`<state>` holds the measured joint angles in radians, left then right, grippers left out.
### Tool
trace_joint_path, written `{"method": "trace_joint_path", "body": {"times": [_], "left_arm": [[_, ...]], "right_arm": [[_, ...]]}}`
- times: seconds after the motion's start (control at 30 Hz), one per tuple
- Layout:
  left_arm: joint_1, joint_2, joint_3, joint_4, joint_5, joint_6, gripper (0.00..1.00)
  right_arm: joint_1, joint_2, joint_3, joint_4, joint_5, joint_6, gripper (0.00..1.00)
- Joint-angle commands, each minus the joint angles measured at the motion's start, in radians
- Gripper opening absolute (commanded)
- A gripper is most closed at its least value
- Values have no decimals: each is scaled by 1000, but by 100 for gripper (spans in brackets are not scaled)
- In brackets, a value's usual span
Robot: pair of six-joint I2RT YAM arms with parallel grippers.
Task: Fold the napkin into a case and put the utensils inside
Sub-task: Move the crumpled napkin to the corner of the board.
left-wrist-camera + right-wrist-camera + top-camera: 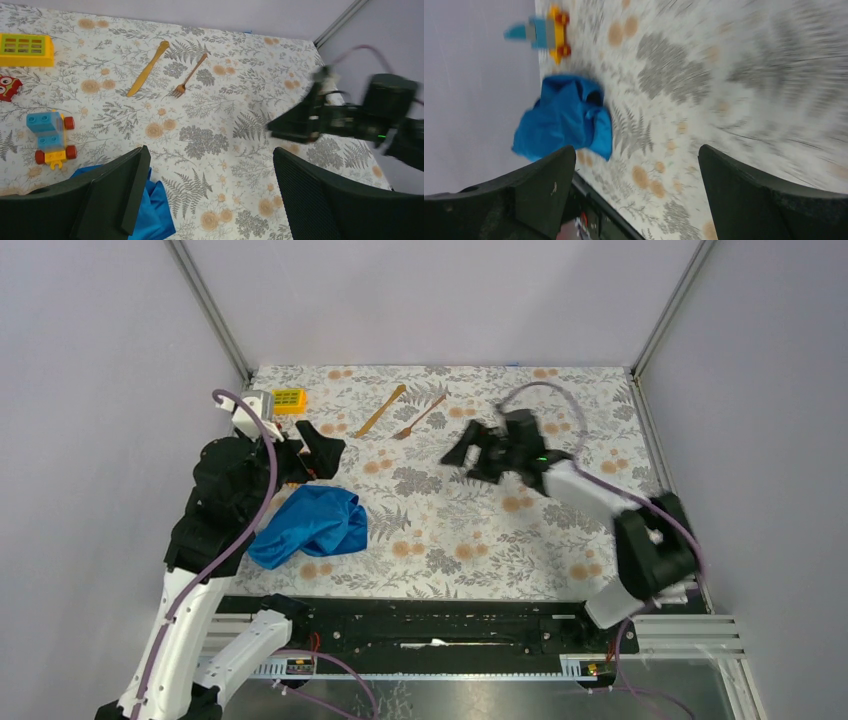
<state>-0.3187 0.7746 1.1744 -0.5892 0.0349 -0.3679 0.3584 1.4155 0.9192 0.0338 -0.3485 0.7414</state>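
Left gripper [210,152]: two black fingers with a fine-ribbed inner face, jaws spread wide, nothing between them. It hangs over the far edge of the napkin; it does not touch the cloth.

Right gripper [636,150]: black fingers of the same make, jaws also wide apart, holding nothing, above the middle of the table and to the right of the fork. Its wrist view is blurred.

Napkin [315,523]: bright blue soft cloth, plain, lying in a crumpled, rumpled heap at the near left of the table, not folded into a strip and with nothing tucked in it.

Knife [380,411]: slim tan wood with a flat blade and rounded handle end, lying slantwise at the far middle, well apart from the napkin.

Fork [420,417]: tan wood, thin stem, tines toward the near side, just beside the knife on its right and not touching it.

Yellow block [26,50]: hard plastic, rectangular, with a grid of small openings on top, at the far left.

Red toy [9,86]: small, with round eyes, near the yellow block.

Toy car [51,137]: blue bricks on a yellow base with red wheels, just beyond the napkin.

Table [480,530]: flat top with a white covering printed with grey ferns and orange flowers.
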Motion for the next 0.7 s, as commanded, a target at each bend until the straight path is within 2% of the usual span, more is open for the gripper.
{"method": "trace_joint_path", "body": {"times": [0.0, 0.1, 0.2, 0.4, 0.47, 0.57, 0.6, 0.67], "left_arm": [[7, -90, -4, -3, 14, 33, 99], [6, -130, -19, -18, -15, 39, 99], [6, -153, -22, -33, -31, 48, 99], [6, -176, -21, -31, -74, 32, 99], [6, -179, -26, -25, -82, 22, 99], [6, -183, -34, -17, -87, 1, 99], [6, -181, -34, -18, -87, -7, 99], [6, -177, -35, -20, -82, -25, 99]], "right_arm": [[277, 293, 173, 247, -227, 98, 100], [428, 443, 280, 332, -206, 125, 100], [528, 561, 372, 382, -192, 142, 100], [652, 747, 574, 267, -89, 119, 98], [671, 783, 628, 200, -22, 105, 86], [668, 781, 638, 125, 85, 84, 43], [668, 757, 617, 98, 136, 58, 33], [666, 660, 543, 34, 248, -11, 20]]}}
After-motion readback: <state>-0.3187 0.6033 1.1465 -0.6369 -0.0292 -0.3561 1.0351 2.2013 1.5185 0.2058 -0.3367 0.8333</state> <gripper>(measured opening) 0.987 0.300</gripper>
